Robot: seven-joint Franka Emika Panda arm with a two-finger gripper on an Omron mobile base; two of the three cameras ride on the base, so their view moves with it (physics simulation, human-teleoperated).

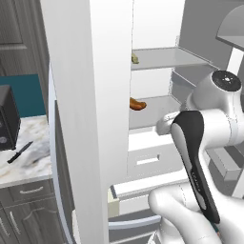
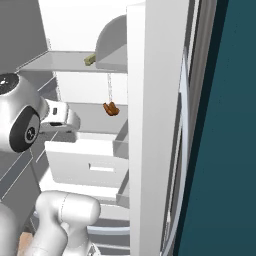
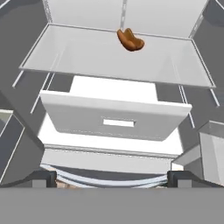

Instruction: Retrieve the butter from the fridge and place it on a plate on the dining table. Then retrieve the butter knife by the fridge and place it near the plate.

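White fridge interior spreads ahead of the arm, with both doors swung open: one door panel stands close on the left in the left base view and the other close on the right in the right base view. Nearest the hand, the two dark fingers rise far apart at the bottom of the hand view, wide open and holding nothing. Just beyond them sits a white drawer with a slot handle, pulled partly out below the lower shelf. An orange-brown sausage-like food lies toward the back of that shelf. Higher and farther in, the butter rests around the middle of the upper shelf, a small yellow-olive stick, well apart from the hand. Off to the left of the fridge, a marbled worktop carries the black butter knife, lying at an angle just beside a dark appliance, with grey cabinet drawers beneath.
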